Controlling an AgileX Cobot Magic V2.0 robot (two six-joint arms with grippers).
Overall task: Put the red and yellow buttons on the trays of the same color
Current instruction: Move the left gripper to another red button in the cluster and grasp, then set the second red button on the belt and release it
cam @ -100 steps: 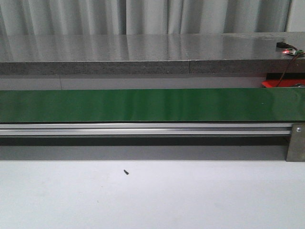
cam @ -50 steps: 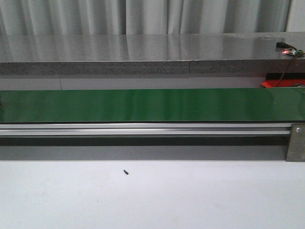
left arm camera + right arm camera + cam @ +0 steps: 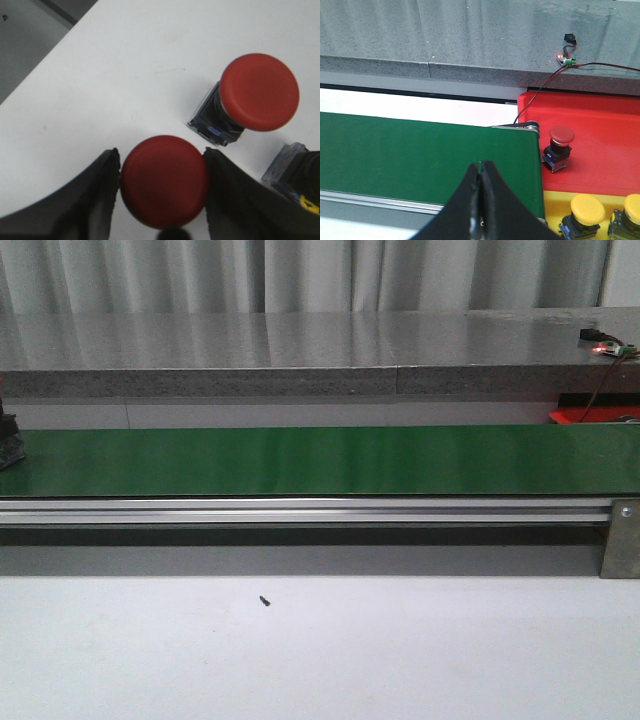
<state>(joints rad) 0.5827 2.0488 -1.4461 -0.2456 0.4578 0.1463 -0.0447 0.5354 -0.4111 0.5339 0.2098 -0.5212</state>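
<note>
In the left wrist view a red button (image 3: 165, 181) stands on a white table, and my left gripper (image 3: 162, 172) is closing on its cap, one black finger touching each side. A second red button (image 3: 259, 92) stands just beyond it on its dark base. My right gripper (image 3: 481, 169) is shut with nothing in it, above the green conveyor belt (image 3: 420, 150) near the belt's end. Past that end lies the red tray (image 3: 605, 120) with one red button (image 3: 561, 136) on it. The yellow tray (image 3: 554, 204) beside it holds two yellow buttons (image 3: 587, 209).
A third button's dark body (image 3: 300, 175) lies at the frame edge in the left wrist view. A dark object (image 3: 10, 445) sits on the belt (image 3: 320, 460) at the far left of the front view, cut off. A grey ledge (image 3: 300, 380) runs behind, with a wired board (image 3: 605, 345).
A dark object has come into the front view at the belt's far left edge. Nothing else there has moved.
</note>
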